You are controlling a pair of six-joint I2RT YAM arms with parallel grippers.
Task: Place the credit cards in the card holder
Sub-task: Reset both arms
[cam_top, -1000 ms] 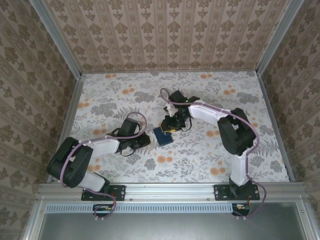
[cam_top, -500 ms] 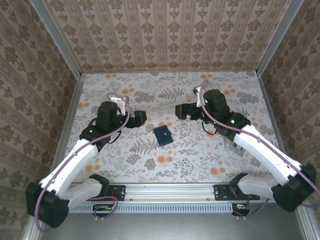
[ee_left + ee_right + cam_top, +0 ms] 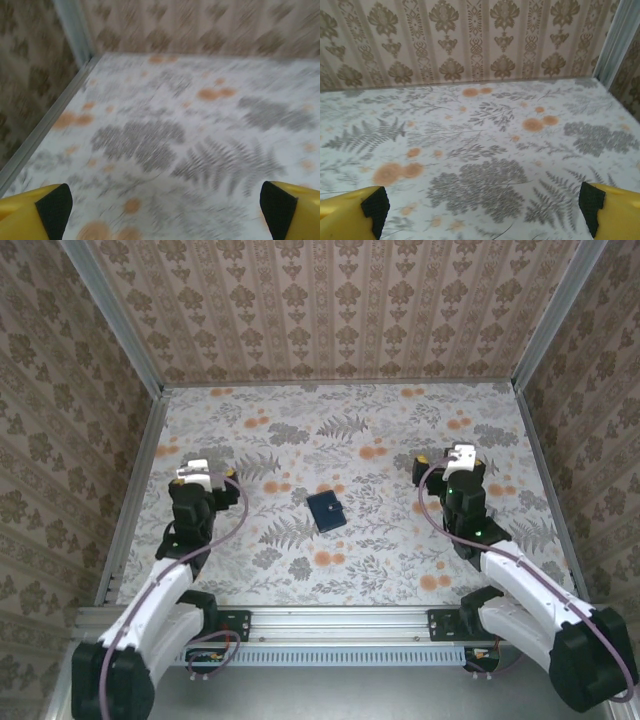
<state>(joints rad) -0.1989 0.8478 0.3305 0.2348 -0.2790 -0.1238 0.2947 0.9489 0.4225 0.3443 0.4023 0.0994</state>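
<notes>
The card holder (image 3: 326,510) lies folded shut on the flowered table, a small navy square at the middle. No credit cards are in sight; they are hidden or out of view. My left gripper (image 3: 200,471) sits drawn back at the left, well clear of the holder. In the left wrist view the gripper (image 3: 165,205) is open, its yellow fingers (image 3: 52,202) wide apart over bare, blurred cloth. My right gripper (image 3: 454,459) sits drawn back at the right. In the right wrist view it (image 3: 482,205) is open too, with nothing between its fingers (image 3: 592,202).
Patterned walls enclose the table (image 3: 400,430) on three sides, with metal corner posts (image 3: 540,330) at the back. A metal rail (image 3: 340,620) runs along the near edge by the arm bases.
Both arms have pulled back from the card holder to their own sides. A second ago the right gripper was at the holder and the left beside it. The holder has stayed put.
</notes>
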